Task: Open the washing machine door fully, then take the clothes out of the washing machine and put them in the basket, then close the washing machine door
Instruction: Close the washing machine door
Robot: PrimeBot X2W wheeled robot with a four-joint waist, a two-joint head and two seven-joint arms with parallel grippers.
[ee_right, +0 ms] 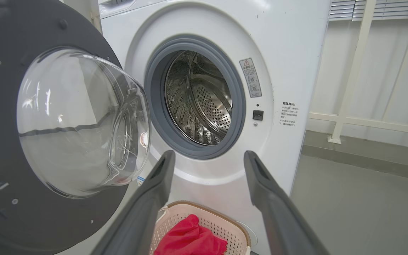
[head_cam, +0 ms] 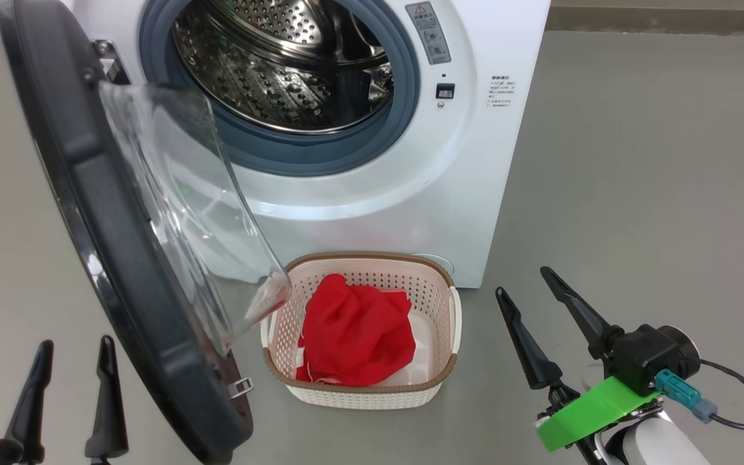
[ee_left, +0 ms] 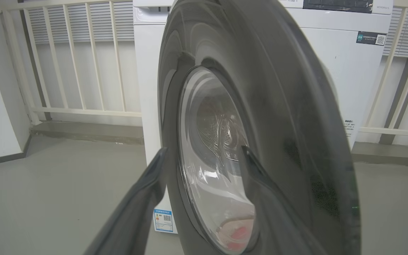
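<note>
The white washing machine [head_cam: 372, 187] stands at the top of the head view, its steel drum [head_cam: 288, 58] showing no fabric. Its black-rimmed door [head_cam: 120, 258] with the clear glass bowl [head_cam: 185, 206] hangs wide open to the left. Red clothes [head_cam: 356, 336] lie bunched in the cream basket [head_cam: 440, 290] on the floor just before the washer. My left gripper [head_cam: 75, 352] is open at the lower left, facing the door's outer face [ee_left: 260, 106]. At the lower right my right gripper [head_cam: 530, 281] is open and empty, right of the basket. The right wrist view shows drum [ee_right: 198, 102], clothes [ee_right: 190, 241] and basket [ee_right: 225, 223].
Grey floor [head_cam: 637, 194] spreads to the right of the washer and to the left of the door. White railings [ee_left: 76, 60] and a wall stand behind the machine. A black cable [head_cam: 740, 400] trails from my right wrist.
</note>
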